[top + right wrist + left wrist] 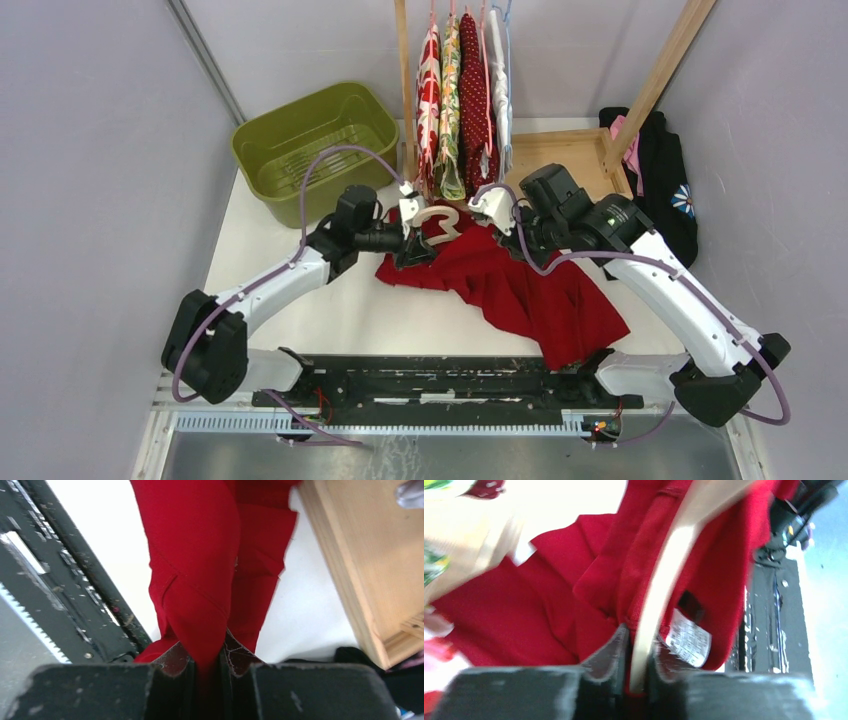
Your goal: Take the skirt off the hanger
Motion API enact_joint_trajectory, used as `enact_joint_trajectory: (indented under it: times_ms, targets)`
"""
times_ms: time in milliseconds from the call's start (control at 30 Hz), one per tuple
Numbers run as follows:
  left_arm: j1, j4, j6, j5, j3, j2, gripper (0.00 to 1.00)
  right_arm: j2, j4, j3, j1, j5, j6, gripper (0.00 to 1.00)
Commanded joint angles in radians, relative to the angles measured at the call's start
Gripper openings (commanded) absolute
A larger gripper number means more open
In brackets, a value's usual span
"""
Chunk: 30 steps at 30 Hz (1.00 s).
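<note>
**STATUS: SKIRT AND HANGER AT DESK CENTRE, BOTH JAWS CLOSED ON A LOAD**

**1. Top external view.** The desk (300, 320) carries a green bin (315, 150) at the far left, behind my left arm. A wooden rack (565, 150) stands at the far centre. A row of patterned garments (455, 100) hangs from it, just behind both of my jaws. A black garment (665, 185) lies heaped at the rack's right side. A black rail (430, 378) runs along the near edge. The red skirt (520, 285) lies spread on the desk between my arms and fans out toward the near right. The pale hanger (440, 222) sits at the skirt's far end, between my left jaws and my right jaws.

**2. Left wrist view (blurred).** The hanger's pale bar runs down between my two pads (609, 655). My left jaws pinch that bar. The red waistband lies along both sides of the bar. A white care label (689, 637) sits just right of it. Patterned cloth fills the upper left corner.

**3. Right wrist view.** My right jaws are pressed together on a fold of the skirt. The cloth rises from between the pads (175, 660) as a twisted red band. The rail lies to the left, the rack's wooden base to the right.
</note>
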<state>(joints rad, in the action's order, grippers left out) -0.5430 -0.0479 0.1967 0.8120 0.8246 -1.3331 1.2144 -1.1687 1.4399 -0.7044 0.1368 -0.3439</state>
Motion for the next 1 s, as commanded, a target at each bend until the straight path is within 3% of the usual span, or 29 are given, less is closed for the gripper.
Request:
enact_joint_trajectory:
  times_ms: [0, 133, 300, 467, 767, 967]
  targets:
    - [-0.010, 0.113, 0.005, -0.094, 0.057, 0.006, 0.04, -0.022, 0.211, 0.074, -0.007, 0.034, 0.010, 0.01]
    - [-0.009, 0.253, 0.085, -0.182, 0.117, 0.011, 0.03, -0.017, 0.209, 0.055, -0.006, 0.024, 0.004, 0.01]
    - [-0.008, 0.494, 0.165, -0.392, 0.294, -0.010, 0.03, -0.015, 0.234, -0.013, -0.006, -0.002, 0.005, 0.01]
    - [-0.009, 0.467, 0.177, -0.482, 0.314, 0.011, 0.03, 0.017, 0.256, -0.028, -0.006, -0.074, -0.003, 0.05]
    - [-0.009, 0.387, 0.174, -0.523, 0.265, 0.061, 0.03, 0.049, 0.260, 0.049, -0.006, -0.110, -0.036, 0.52]
    - [-0.008, 0.390, 0.187, -0.485, 0.246, 0.069, 0.03, 0.036, 0.236, 0.121, -0.008, -0.082, -0.065, 0.58]
